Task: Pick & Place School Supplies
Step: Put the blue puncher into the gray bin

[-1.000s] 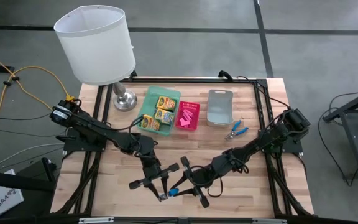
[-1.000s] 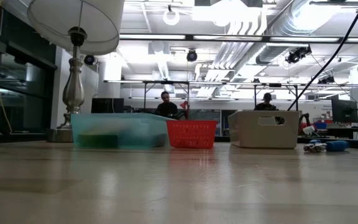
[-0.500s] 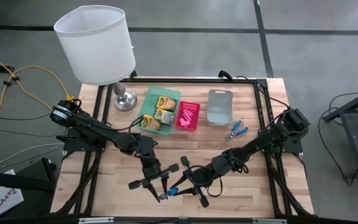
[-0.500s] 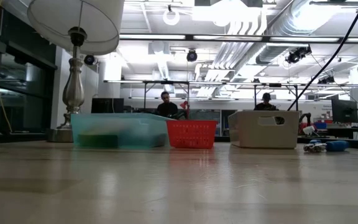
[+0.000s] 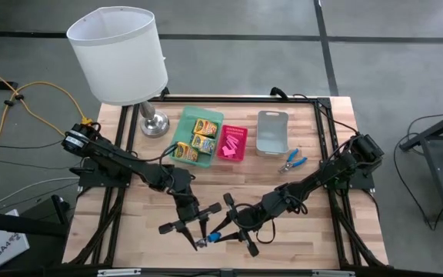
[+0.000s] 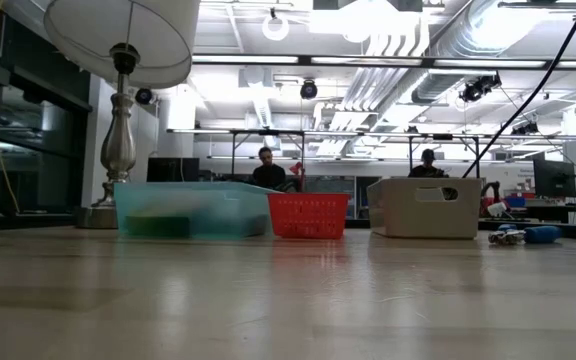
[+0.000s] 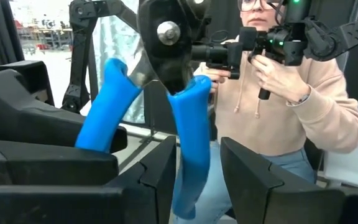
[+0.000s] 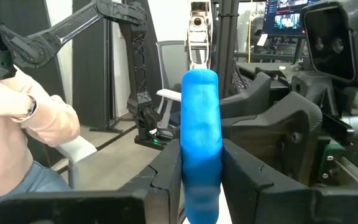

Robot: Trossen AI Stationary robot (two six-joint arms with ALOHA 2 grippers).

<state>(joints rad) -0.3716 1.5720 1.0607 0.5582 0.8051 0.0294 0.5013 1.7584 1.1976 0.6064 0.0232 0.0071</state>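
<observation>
A light wooden table (image 5: 152,208) on a black frame is seen from above, on a grey floor. At the far side a lamp (image 5: 121,58) with a white shade is placed, and next to it a green tray (image 5: 183,123), a pink tray (image 5: 233,144) and a grey tray (image 5: 271,132) stand in a row. In the low view a large hall with ceiling pipes and bright lights is seen behind the trays, and two persons are seated far back. A person in a pale pink sweater (image 7: 291,93) is seen in the left wrist view, holding a dark device.

The left gripper (image 5: 201,240) and the right gripper (image 5: 220,234) are met at the near middle of the table, tips almost touching. Between them one blue-handled tool (image 7: 188,143) is held. The right gripper's fingers (image 8: 247,180) are pressed on one blue handle. The other handle stands between the left gripper's fingers (image 7: 160,174), which are narrowly spread; if they pinch it cannot be told. The tool has a metal pivot and two bright blue handles spread apart.

A second blue-handled tool (image 5: 292,161) is lying on the table beside the grey tray. Three crayon boxes (image 5: 197,138) are lying in the green tray.
</observation>
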